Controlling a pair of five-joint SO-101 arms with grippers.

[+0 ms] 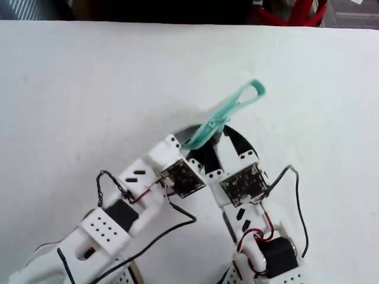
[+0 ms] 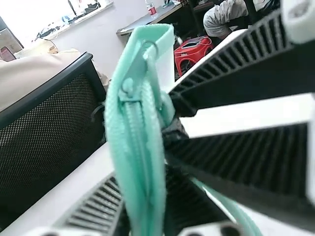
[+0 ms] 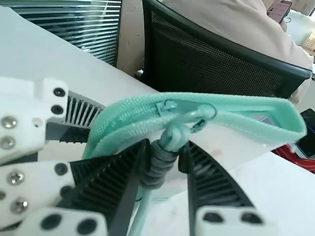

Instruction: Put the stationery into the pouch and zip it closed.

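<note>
Bright, even light floods the white surface (image 1: 77,77), nearly to glare in the high view; only faint, soft shadows lie beneath the pouch (image 1: 228,112) and arms (image 1: 112,225). In the left wrist view a window (image 2: 34,14) burns out white behind, while the mesh chair (image 2: 44,142) sits dark.

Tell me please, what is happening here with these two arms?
Two robot arms hold a mint-green pouch between them over the white table. The left claw grips the pouch by one end. The right claw is closed around the grey zipper pull. The slider sits partway along the zipper, so the zipping step seems to be in hand, but I cannot tell how much of it is closed.
</note>
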